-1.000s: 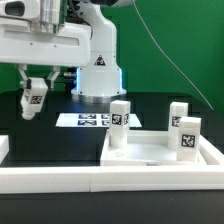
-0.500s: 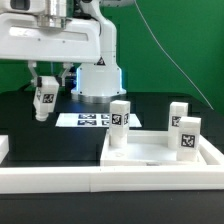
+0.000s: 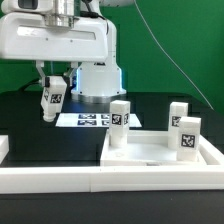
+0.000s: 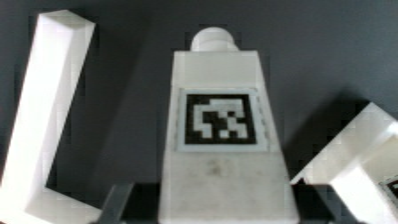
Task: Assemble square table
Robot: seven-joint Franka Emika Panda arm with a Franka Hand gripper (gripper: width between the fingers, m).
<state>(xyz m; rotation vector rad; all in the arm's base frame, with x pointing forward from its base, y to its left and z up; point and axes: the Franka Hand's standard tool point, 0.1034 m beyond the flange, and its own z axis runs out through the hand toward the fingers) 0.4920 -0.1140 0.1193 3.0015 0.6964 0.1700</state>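
Three legs (image 3: pixel 121 122) stand on the tabletop (image 3: pixel 160 152); the gripper (image 3: pixel 52 88) clamps a fourth leg (image 3: pixel 52 100).

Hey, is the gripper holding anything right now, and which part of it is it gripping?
Yes: the gripper holds a white tagged table leg by one end, clear of the table.

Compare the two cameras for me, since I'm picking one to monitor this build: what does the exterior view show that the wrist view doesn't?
Only the exterior view shows the marker board and all three legs standing on the tabletop slab. Only the wrist view shows the held leg's tag close up. Both show that leg in the gripper.
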